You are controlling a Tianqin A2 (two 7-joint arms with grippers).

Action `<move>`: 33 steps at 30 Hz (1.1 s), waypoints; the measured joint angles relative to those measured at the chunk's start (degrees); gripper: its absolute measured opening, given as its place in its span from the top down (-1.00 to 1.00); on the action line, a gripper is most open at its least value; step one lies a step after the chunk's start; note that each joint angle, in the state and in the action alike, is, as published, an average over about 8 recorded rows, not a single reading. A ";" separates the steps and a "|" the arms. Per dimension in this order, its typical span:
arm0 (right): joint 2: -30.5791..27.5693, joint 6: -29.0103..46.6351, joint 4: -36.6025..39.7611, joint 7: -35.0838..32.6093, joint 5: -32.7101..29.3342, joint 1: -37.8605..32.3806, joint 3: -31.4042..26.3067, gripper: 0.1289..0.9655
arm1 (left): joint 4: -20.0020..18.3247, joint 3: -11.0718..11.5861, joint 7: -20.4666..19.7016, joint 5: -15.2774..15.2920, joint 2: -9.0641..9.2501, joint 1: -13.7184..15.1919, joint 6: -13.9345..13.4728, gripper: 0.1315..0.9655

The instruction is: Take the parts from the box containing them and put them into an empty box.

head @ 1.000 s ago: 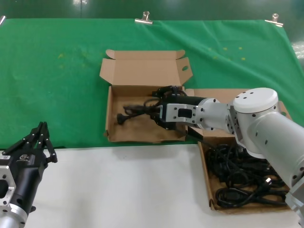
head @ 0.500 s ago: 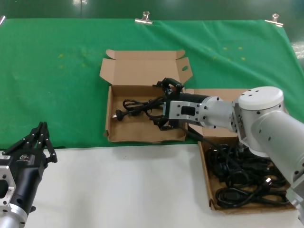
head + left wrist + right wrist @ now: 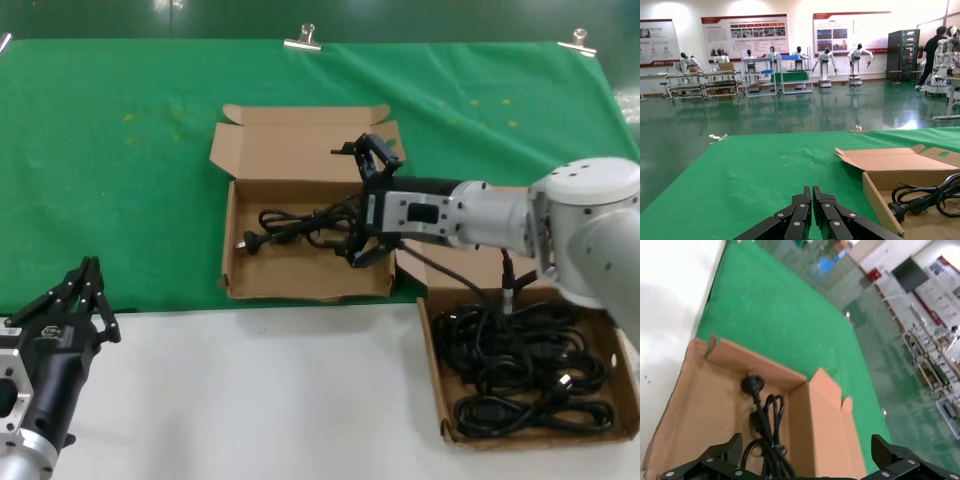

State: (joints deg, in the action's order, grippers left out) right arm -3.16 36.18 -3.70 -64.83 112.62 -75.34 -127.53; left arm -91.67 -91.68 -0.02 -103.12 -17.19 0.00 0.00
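Black coiled cord [image 3: 295,226] in small box [image 3: 250,285] — right gripper [image 3: 367,205] spread wide above

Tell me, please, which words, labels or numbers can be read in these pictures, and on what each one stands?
Wall posters in the left wrist view: they carry print, too small to read.
Box with the cord, box of cords: plain cardboard, no print visible.
Right gripper, left gripper: no readable marking.
Nothing legible anywhere.
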 joint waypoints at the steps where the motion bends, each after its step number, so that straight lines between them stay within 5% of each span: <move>1: -0.44 0.58 -0.61 0.22 -0.53 0.09 0.55 -0.73 | 0.00 0.00 0.00 0.00 0.00 0.00 0.00 0.91; 16: -2.42 0.84 -6.31 3.81 -2.52 3.38 3.26 -0.98 | 0.00 0.00 0.00 0.00 0.00 0.00 0.00 0.85; 28: -4.15 -4.67 -18.46 12.91 -3.55 14.08 8.11 -1.00 | 0.00 0.00 0.00 -0.01 0.00 0.00 0.00 0.64; 33: -4.96 -7.25 -24.15 17.17 -4.04 19.11 10.38 -1.00 | 0.00 0.00 0.00 0.00 0.00 0.00 0.00 0.41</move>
State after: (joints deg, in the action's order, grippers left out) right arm -8.12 28.92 -27.85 -47.66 108.58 -56.23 -117.15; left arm -91.67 -91.68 -0.02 -103.12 -17.19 0.00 0.00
